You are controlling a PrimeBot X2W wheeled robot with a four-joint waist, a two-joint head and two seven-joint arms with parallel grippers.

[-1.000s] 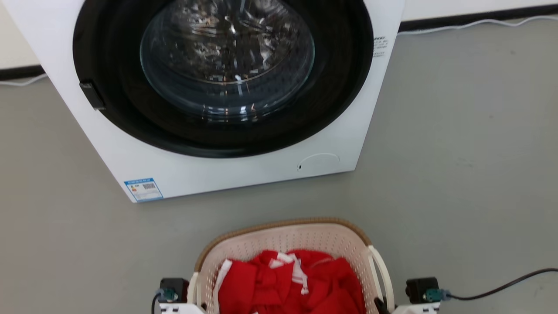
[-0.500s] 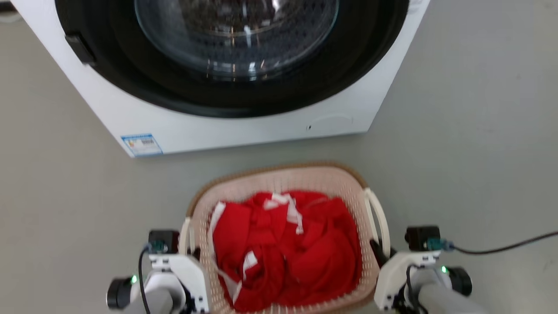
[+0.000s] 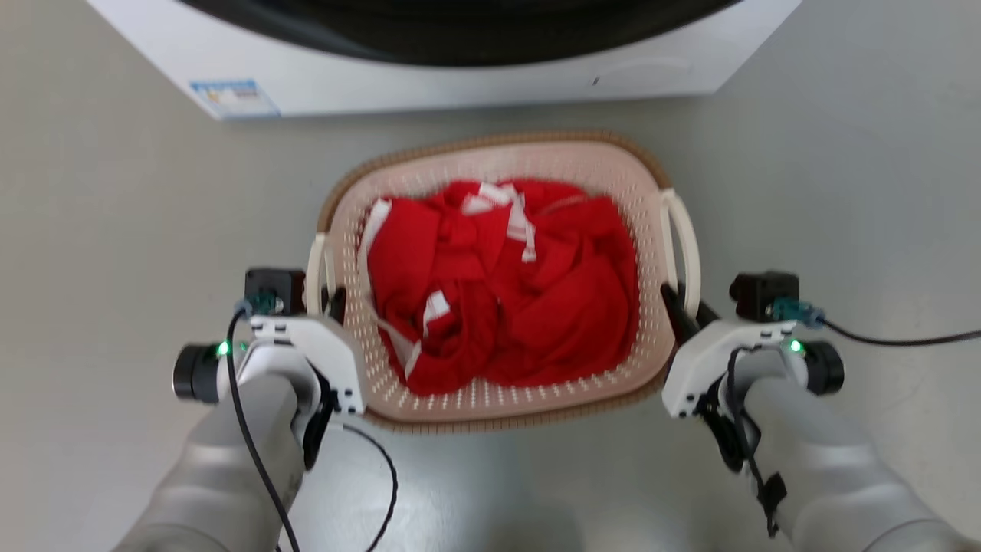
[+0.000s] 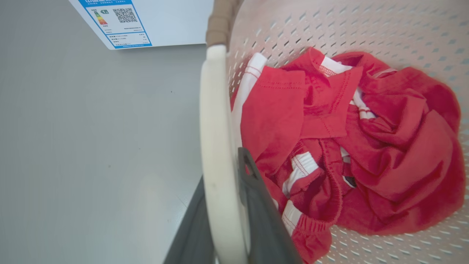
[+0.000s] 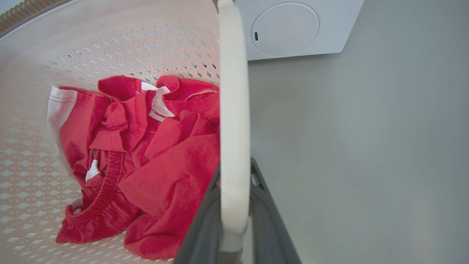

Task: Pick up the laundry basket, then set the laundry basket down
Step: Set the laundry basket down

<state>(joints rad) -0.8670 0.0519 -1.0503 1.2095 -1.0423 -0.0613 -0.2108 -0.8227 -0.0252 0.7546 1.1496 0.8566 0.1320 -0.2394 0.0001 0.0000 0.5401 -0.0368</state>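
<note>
The cream laundry basket (image 3: 490,400), with perforated walls and a brown woven-look rim, sits mid-frame in the head view, full of red and white clothes (image 3: 506,284). My left gripper (image 3: 328,297) is shut on its white left handle (image 3: 314,264). My right gripper (image 3: 680,305) is shut on the white right handle (image 3: 684,234). In the left wrist view the dark fingers (image 4: 256,205) of the left gripper (image 4: 221,176) pinch the handle (image 4: 214,121) beside the basket wall (image 4: 329,29). The right wrist view shows the right gripper (image 5: 235,172) clamping the other handle (image 5: 232,95).
The white washing machine (image 3: 460,77) stands just beyond the basket, with a blue label (image 3: 230,96) at its lower left corner. Grey floor (image 3: 115,230) surrounds the basket on both sides. A black cable (image 3: 904,340) runs right from my right wrist.
The head camera has tipped down: the washing machine door has slid mostly out of the top, and the basket now shows in full and both forearms in part. Both grippers stay on the handles.
</note>
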